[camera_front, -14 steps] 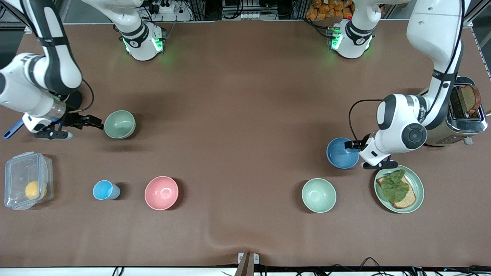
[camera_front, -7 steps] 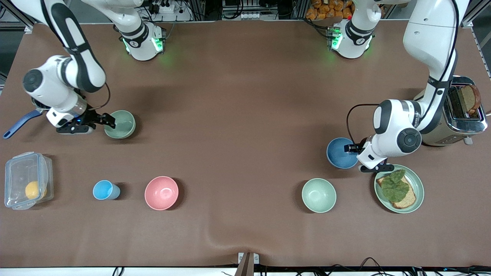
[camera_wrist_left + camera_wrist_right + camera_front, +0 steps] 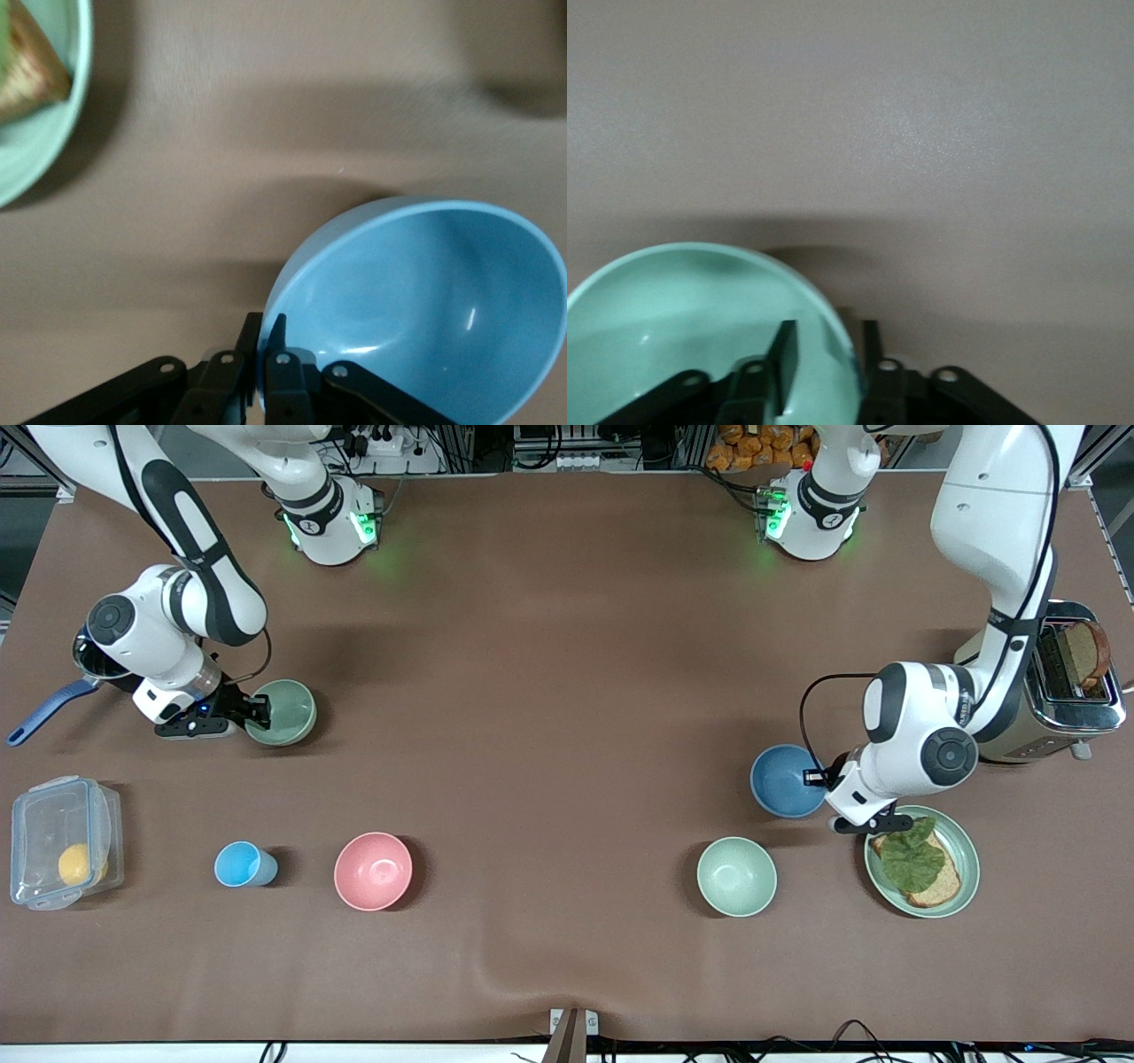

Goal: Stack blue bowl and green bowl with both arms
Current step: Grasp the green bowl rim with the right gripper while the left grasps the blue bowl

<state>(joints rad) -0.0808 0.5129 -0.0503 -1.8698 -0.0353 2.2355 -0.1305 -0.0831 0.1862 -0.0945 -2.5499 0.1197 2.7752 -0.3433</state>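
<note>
I have both arms at the rim-grasp step. My left gripper has its fingers pressed together on the rim of the blue bowl, right of centre in the front view, just above the green plate with toast. In the left wrist view one finger sits inside the wall and the other outside, nothing spread.

My right gripper straddles the rim of the green bowl in the upper left of the frame. One finger is inside the wall, one outside, with a sliver of gap visible (so I judge it not fully clamped yet).

To do this well, I'd let the right side finish closing before any lift, then raise both bowls level so a one-sided pinch doesn't tip them.

Both bowls sit upright on the table, mouths up. Being round, neither has a long axis; only the vertical one matters.
</note>
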